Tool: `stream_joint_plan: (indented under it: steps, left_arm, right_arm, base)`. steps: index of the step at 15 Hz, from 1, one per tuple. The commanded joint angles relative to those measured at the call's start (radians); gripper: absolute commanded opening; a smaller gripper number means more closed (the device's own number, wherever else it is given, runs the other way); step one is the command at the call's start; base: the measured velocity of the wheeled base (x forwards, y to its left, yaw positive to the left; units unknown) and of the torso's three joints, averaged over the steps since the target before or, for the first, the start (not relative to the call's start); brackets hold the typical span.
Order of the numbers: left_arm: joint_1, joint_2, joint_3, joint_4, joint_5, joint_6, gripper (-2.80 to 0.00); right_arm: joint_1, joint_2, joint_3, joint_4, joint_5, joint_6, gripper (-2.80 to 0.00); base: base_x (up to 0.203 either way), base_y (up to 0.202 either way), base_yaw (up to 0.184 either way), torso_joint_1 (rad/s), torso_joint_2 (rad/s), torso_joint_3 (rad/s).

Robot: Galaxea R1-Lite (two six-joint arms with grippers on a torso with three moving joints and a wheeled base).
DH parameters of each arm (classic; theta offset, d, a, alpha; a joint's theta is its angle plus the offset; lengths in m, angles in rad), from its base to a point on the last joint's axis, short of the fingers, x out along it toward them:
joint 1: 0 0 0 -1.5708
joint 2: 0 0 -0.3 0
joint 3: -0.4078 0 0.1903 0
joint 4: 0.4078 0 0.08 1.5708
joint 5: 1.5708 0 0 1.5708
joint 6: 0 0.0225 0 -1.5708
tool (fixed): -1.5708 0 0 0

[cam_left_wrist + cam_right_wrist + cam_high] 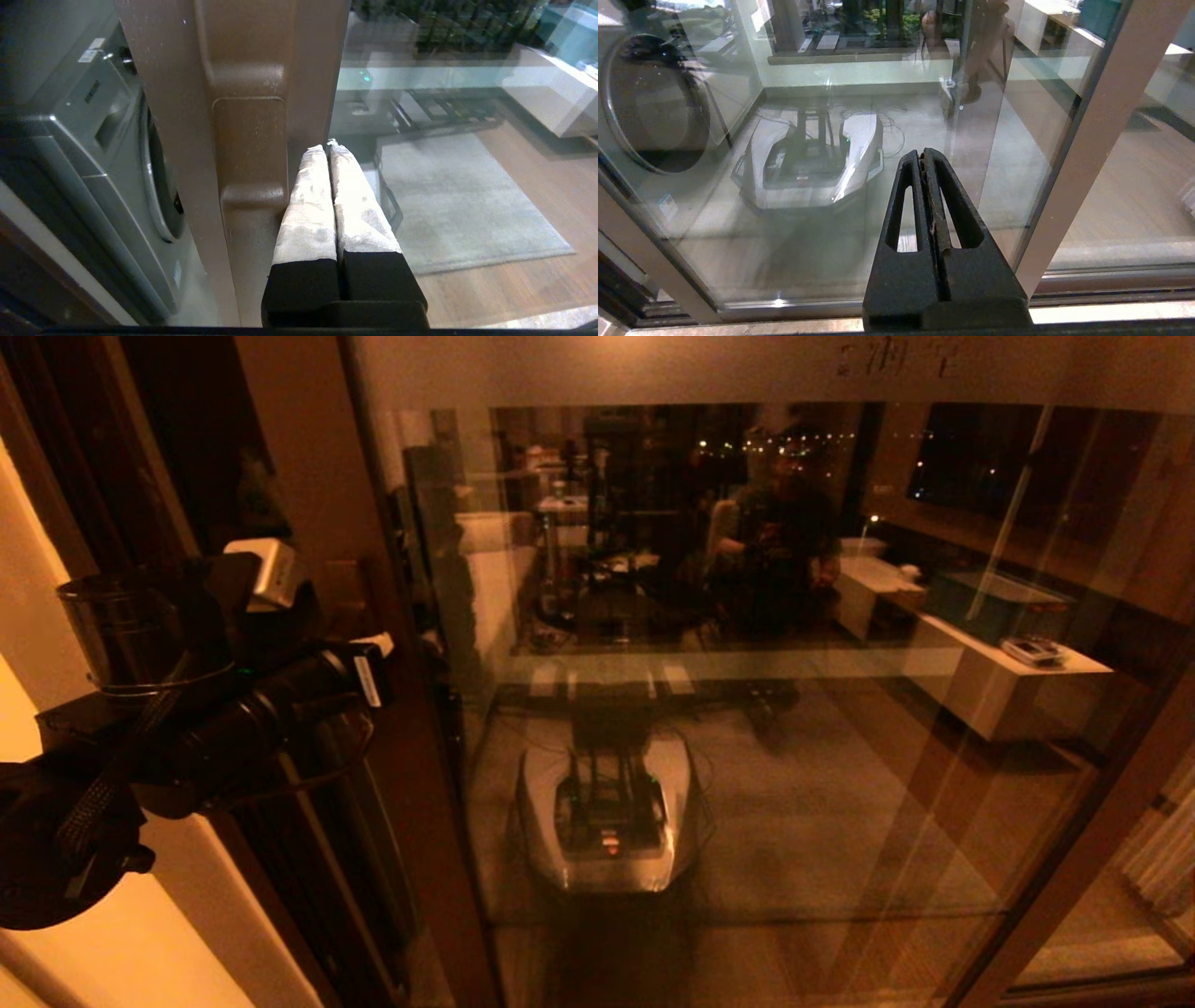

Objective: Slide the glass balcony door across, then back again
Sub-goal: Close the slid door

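Note:
The glass balcony door [794, 756] fills the head view, with a brown wooden stile [411, 756] and a frosted top band [653, 369]. My left arm [215, 709] reaches to the stile from the left. In the left wrist view my left gripper [327, 147] is shut with nothing between its cloth-covered fingers [308, 200]. They lie close against the glass-side face of the blocky wooden pull handle [250, 140]. My right gripper [923, 154] is shut and empty, pointing at the lower glass [808, 233]; it does not show in the head view.
A grey washing machine [93, 154] stands behind the door on the handle side. The glass reflects my own base [607, 803] and the room. A pale frame post [1092, 140] and the floor track [1111, 280] run near the right gripper.

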Motion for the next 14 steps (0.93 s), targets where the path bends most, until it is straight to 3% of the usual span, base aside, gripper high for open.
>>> stream_joint_plan:
  steps: [1,14]
  left_arm:
    - [0.021,-0.005,0.001,-0.007,0.004,-0.001,-2.80]
    - [0.112,-0.004,-0.002,-0.007,-0.048,0.000,-2.80]
  right_arm:
    - [0.000,0.002,0.000,0.000,-0.001,0.000,-2.80]
    - [0.000,0.002,0.000,0.000,0.000,0.000,-2.80]
  base:
    - [0.000,0.000,0.000,0.000,0.00,0.000]
    - [0.000,0.000,0.000,0.000,0.00,0.000]
